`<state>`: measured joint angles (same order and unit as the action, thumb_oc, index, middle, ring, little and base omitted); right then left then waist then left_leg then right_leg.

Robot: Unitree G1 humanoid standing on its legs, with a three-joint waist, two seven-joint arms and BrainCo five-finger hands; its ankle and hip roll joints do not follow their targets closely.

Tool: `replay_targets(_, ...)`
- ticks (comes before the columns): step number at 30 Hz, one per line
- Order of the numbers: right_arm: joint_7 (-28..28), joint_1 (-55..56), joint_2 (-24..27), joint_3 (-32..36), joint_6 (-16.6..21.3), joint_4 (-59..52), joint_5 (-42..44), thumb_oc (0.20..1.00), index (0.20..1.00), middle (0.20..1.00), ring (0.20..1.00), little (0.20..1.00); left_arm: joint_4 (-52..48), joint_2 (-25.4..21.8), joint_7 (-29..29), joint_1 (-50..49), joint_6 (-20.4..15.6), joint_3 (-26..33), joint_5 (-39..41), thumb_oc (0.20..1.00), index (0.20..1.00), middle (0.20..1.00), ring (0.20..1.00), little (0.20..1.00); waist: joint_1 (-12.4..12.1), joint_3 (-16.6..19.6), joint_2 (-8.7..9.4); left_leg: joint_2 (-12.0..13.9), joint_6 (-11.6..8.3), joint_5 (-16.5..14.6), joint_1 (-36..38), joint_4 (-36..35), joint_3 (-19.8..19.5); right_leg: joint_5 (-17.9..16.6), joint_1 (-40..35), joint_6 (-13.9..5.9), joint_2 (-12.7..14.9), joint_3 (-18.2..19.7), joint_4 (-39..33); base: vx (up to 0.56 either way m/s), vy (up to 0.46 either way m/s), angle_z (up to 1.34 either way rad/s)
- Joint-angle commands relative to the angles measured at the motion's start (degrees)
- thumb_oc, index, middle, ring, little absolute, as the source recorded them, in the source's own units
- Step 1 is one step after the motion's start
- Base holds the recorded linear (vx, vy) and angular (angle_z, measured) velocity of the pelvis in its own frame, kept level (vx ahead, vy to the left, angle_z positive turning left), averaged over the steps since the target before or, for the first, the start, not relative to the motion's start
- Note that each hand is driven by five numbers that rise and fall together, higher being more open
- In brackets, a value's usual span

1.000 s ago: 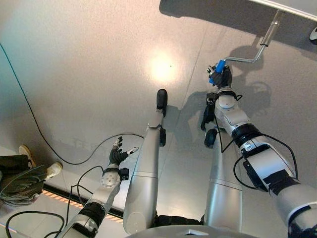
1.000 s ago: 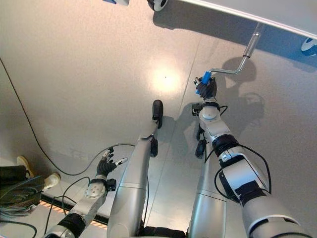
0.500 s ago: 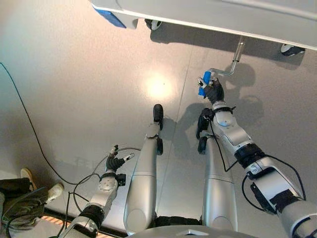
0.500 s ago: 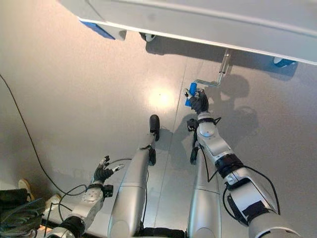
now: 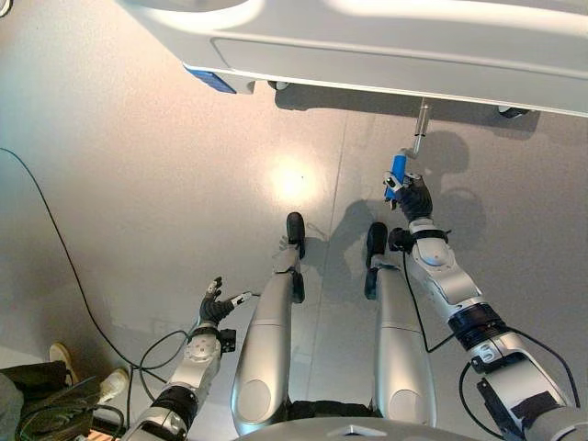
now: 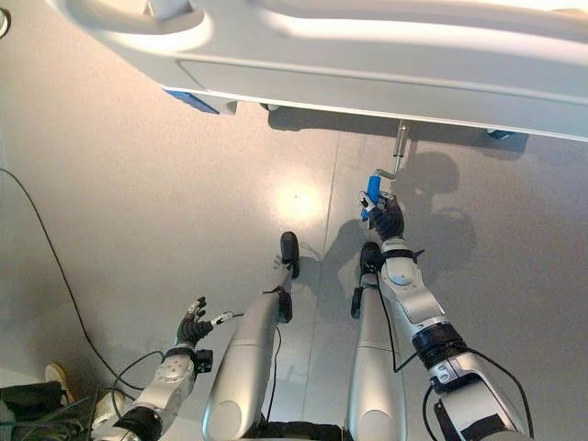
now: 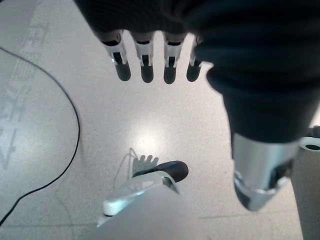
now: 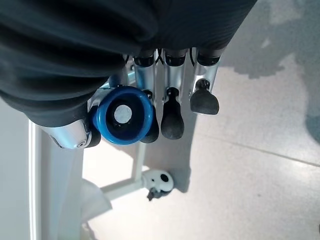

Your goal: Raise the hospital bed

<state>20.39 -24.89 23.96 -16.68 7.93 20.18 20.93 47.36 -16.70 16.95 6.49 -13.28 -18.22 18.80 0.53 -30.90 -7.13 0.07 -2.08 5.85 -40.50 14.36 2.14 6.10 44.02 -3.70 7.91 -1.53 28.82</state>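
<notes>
Blue crank grip clasped; right robot hand outstretched.

A clinical or care-training room: a white moulded hospital bed frame with blue corner fittings stands on small castors over a smooth, glossy grey floor. A silver metal hand crank with a blue plastic grip projects from under its end. A seated person's shoe shows nearby.

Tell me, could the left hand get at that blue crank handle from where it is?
Probably not as things stand. The left hand hangs open low by the robot's side, far from the blue handle under the bed, and the right hand is already wrapped round it.
</notes>
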Motion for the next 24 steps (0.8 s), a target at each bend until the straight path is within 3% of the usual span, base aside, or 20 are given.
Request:
replay_targets(1, 1.80, -2.49, 1.90, 7.02, 13.83, -16.64, -0.99, 0.200, 0.200, 0.200, 0.200, 0.200, 0.76, 0.06, -0.30, -4.47, -0.77, 1.69, -0.92, 1.000, 1.000, 1.000, 1.000, 1.000, 1.17, 1.10, 0.25, -0.86, -2.32, -3.15, 2.23, 3.79, -0.14, -7.51, -2.66, -4.63, 0.50, 1.07, -6.58, 0.00, -0.007, -0.06)
replay_targets(11, 7.61, 2.38, 3.18, 15.89, 15.14, -15.20, -2.42, 0.200, 0.200, 0.200, 0.200, 0.200, -0.19, -0.19, -0.17, -5.43, -1.44, 3.03, -0.04, 1.000, 1.000, 1.000, 1.000, 1.000, 2.04, 1.10, 0.53, -0.40, -2.46, -3.00, 2.35, 3.76, 0.18, -7.80, -2.36, -4.41, -0.19, 1.99, -6.88, 0.00, -0.022, -0.03)
replay_targets(17, 14.23, 5.83, 4.70, 21.89, 14.28, -10.21, -5.17, 0.200, 0.200, 0.200, 0.200, 0.200, -1.43, -0.74, 0.67, -6.29, -1.74, 3.35, -0.02, 1.000, 1.000, 1.000, 1.000, 1.000, 2.66, 1.10, 0.88, -0.26, -2.56, -3.83, 1.45, 4.83, 0.36, -7.05, -1.04, -4.18, -0.58, 2.47, -5.73, 0.00, -0.020, -0.01)
replay_targets(24, 17.09, 6.76, 6.34, 23.66, 12.51, -2.39, -5.23, 0.200, 0.200, 0.200, 0.200, 0.200, -2.33, -1.30, 1.26, -6.90, -1.92, 3.63, 0.12, 1.000, 1.000, 1.000, 1.000, 1.000, 3.03, 1.10, 1.27, 0.19, -2.45, -4.08, -0.36, 5.32, 0.87, -7.25, 1.09, -3.94, -1.36, 3.25, -5.71, 0.01, -0.015, -0.07)
